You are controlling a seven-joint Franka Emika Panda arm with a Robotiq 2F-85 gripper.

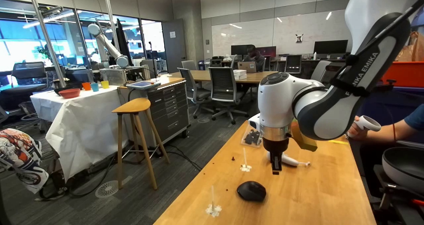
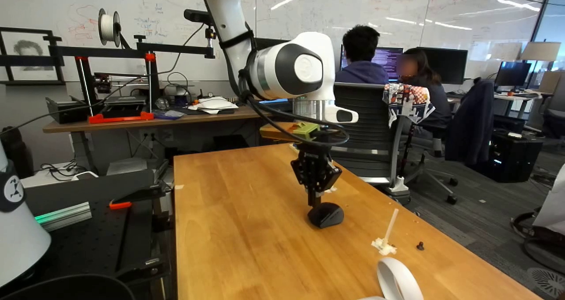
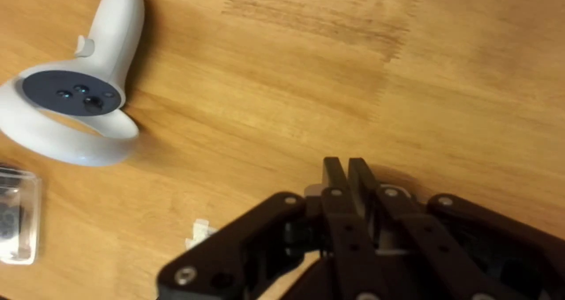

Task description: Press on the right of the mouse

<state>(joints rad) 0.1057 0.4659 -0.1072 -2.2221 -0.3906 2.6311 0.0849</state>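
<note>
The black mouse (image 1: 251, 191) lies on the wooden table (image 1: 324, 198), and it also shows in an exterior view (image 2: 329, 218). My gripper (image 1: 276, 172) points down with its fingertips off the table, to the upper right of the mouse. In an exterior view the gripper (image 2: 314, 200) has its tips overlapping the mouse's top edge. I cannot tell whether they touch. In the wrist view the gripper's fingers (image 3: 345, 162) are almost together with a thin gap, holding nothing. The mouse is not clearly seen there; the fingers and linkage cover that area.
A white-and-grey controller (image 3: 106, 35) lies on the table beside a clear box (image 3: 36, 229) of dark bits. Two thin upright sticks (image 1: 245, 157) (image 1: 212, 195) are taped to the table. A seated person's hand holds another controller (image 1: 366, 123) at the table's side.
</note>
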